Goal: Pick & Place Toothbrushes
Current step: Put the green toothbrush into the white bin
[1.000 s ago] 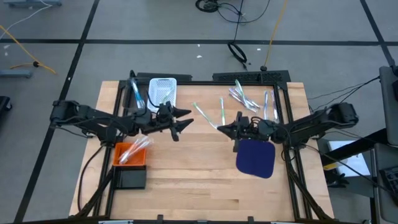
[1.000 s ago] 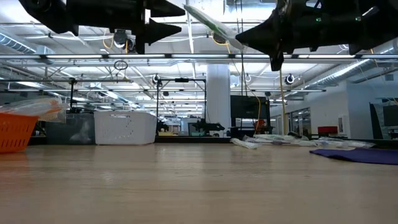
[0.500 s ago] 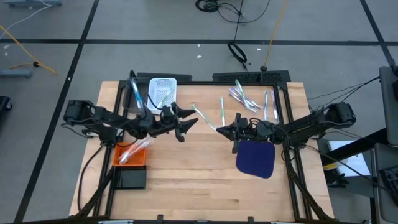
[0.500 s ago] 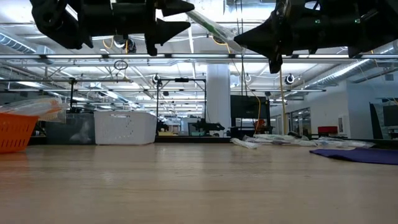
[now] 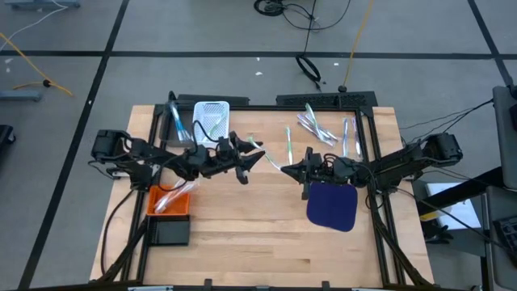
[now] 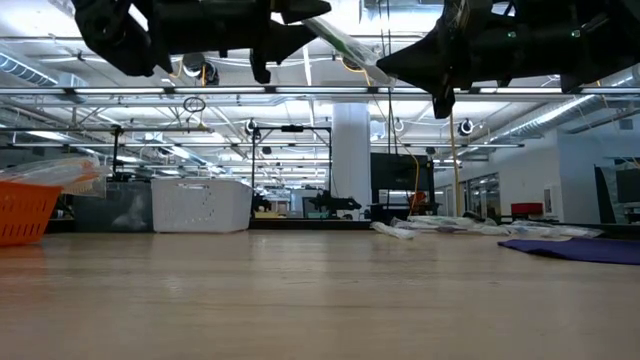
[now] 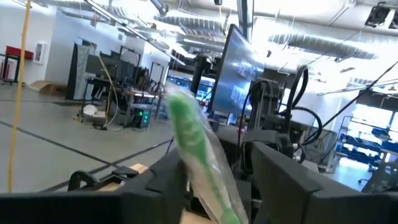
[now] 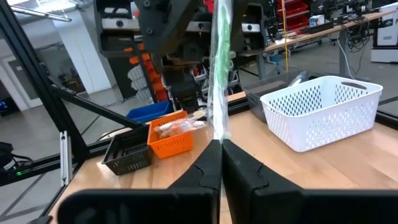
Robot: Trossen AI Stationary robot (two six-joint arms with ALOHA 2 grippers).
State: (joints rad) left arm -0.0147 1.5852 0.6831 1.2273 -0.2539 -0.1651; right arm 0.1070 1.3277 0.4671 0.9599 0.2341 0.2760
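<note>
My right gripper (image 5: 284,168) is shut on a green toothbrush in a clear wrapper (image 5: 266,155), held in the air over the table's middle. In the low view the toothbrush (image 6: 335,38) slants up from the right gripper (image 6: 385,66). My left gripper (image 5: 258,158) is open at the brush's free end. In the left wrist view its two fingers stand on either side of the toothbrush (image 7: 193,143). Whether they touch it I cannot tell. More toothbrushes (image 5: 319,125) lie at the table's far right. My right gripper pinches the toothbrush by its one end (image 8: 217,134) between the two shut fingers (image 8: 202,165). The fingers come level from the table's right. The toothbrush is lifted clear and sticks out beyond the fingertips toward the table's left and far side, slanting up.
A white basket (image 5: 212,120) stands at the far edge, with toothbrushes (image 5: 176,121) beside it on the left. An orange basket holding toothbrushes (image 5: 170,198) and a black basket (image 5: 170,230) sit near the left edge. A dark blue mat (image 5: 332,204) lies under the right arm.
My left gripper has moved toward the table's right, up to the toothbrush held by the right gripper, and its open fingers now flank the brush's free end. The toothbrush stays where it was.
</note>
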